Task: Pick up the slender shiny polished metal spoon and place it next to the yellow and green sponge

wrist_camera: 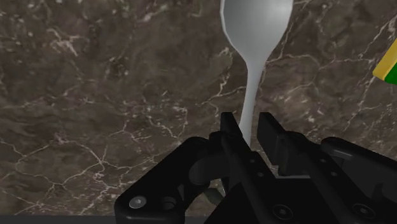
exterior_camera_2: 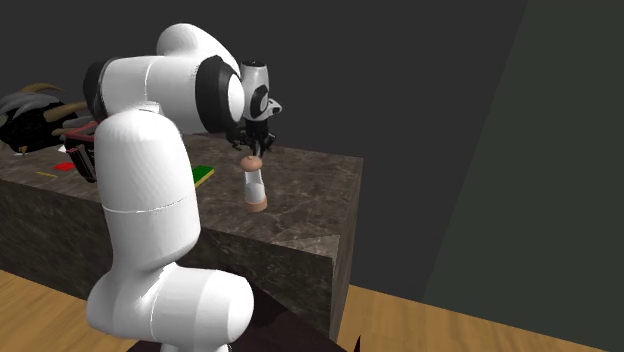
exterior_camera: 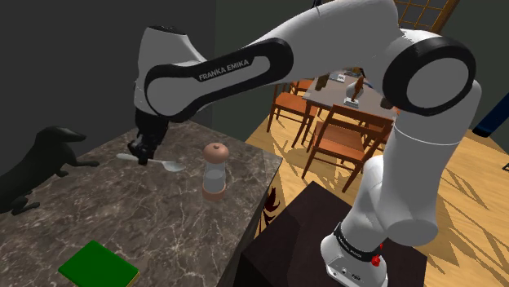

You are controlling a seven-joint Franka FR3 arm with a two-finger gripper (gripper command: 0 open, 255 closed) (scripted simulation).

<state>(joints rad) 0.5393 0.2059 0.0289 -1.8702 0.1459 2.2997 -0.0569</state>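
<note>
1. Near the far edge of the marble-patterned counter [exterior_camera: 171, 228], the pale grey spoon [exterior_camera: 169, 165] is held by its handle in the black gripper [exterior_camera: 147, 152], which is clenched on it from above.
2. In the wrist view the handle is seen clasped between the two fingers [wrist_camera: 230, 137], with the bowl projecting beyond them. The grip is judged to be taken on the handle so that the bowl is left free and the spoon can be laid down flat.
3. The spoon is held roughly level with the counter top. Whether it is raised clear of the surface cannot be told.
4. The sponge [exterior_camera: 96, 265], green on top with a yellow side, is placed by the counter's near edge, well apart from the spoon. The carry toward it is judged not yet made.
5. A grinder [exterior_camera: 214, 171] with a brown cap is stood upright toward the counter edge nearest the stand, beside the likely path, and is judged the thing to be avoided.
6. The handle's end is seen past the gripper in the shoulder view. The sponge is cut to one corner in the wrist view and partly hidden behind the arm in the second exterior view.
7. A black dog figure [exterior_camera: 41, 159] is cut off by the shoulder view's left edge.
</note>
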